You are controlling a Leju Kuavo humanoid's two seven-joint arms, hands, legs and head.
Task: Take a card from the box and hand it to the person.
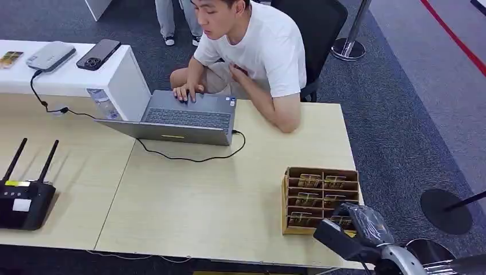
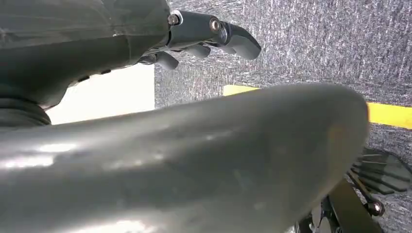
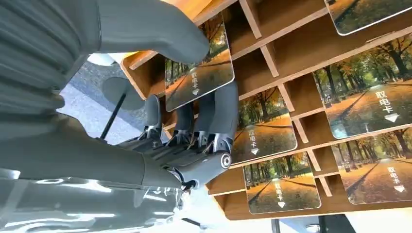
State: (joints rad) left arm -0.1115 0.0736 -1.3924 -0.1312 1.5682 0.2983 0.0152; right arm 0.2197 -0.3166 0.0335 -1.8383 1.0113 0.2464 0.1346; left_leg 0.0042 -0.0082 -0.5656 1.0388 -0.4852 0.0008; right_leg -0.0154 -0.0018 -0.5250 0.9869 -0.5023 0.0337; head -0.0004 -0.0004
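A wooden box [image 1: 285, 197] of slotted cards [image 1: 309, 181] stands near the table's front right corner. My right hand [image 1: 358, 229] is at the box's near right corner. In the right wrist view this hand [image 3: 194, 121] pinches one autumn-tree card [image 3: 199, 80], with the thumb [image 3: 145, 29] on its face and the dark fingers [image 3: 218, 116] behind it, at a slot of the box [image 3: 291, 43]. Other cards [image 3: 265, 131] lie in the neighbouring slots. My left hand [image 2: 204, 34] hangs over grey carpet and holds nothing. The person [image 1: 258, 46] sits across the table, one hand on the laptop.
A grey laptop [image 1: 183, 117] with a black cable sits in front of the person. A black router [image 1: 23, 200] stands at the table's left. A phone [image 1: 98, 53] lies on a white side table. A stanchion base [image 1: 446, 211] stands on the carpet at right.
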